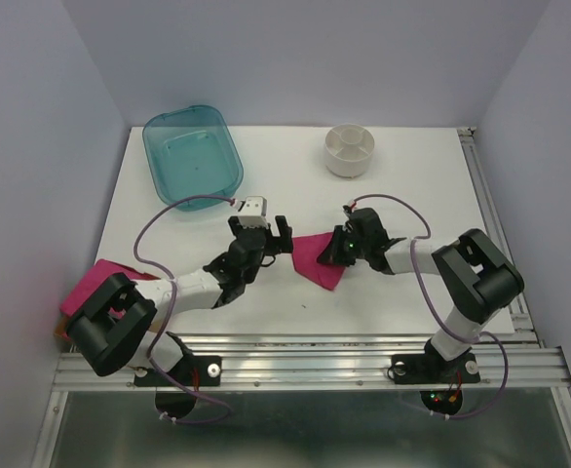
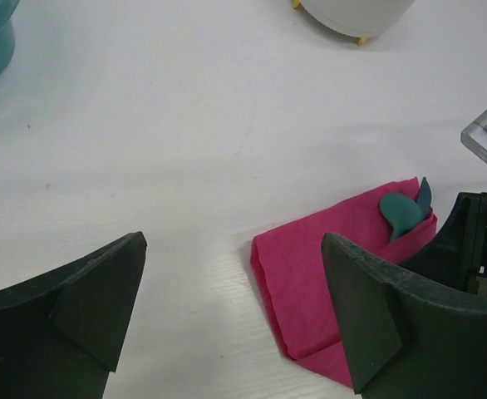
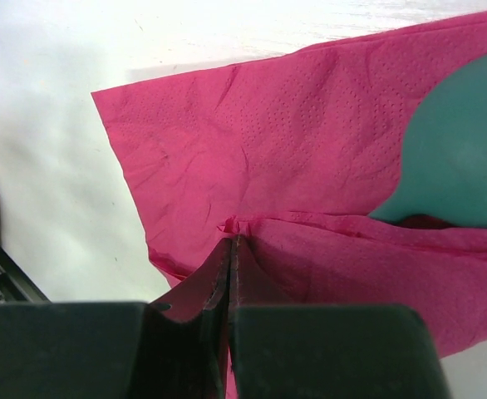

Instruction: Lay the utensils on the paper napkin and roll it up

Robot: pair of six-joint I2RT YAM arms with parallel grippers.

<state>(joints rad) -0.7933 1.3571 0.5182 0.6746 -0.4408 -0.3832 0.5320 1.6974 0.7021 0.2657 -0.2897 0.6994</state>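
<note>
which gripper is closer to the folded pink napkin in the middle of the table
Right. The right gripper is shut on a fold of the paper napkin, so it touches it. The left gripper stands open just beside the napkin's opposite edge, gripping nothing.

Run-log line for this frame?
left gripper: open, beside paper napkin | right gripper: shut on napkin fold | utensils: inside fold, one end showing

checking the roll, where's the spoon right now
In the left wrist view the spoon sits right of centre, poking out of the upper right end of the folded napkin, close to the right gripper that pinches the napkin mid-table.
</note>
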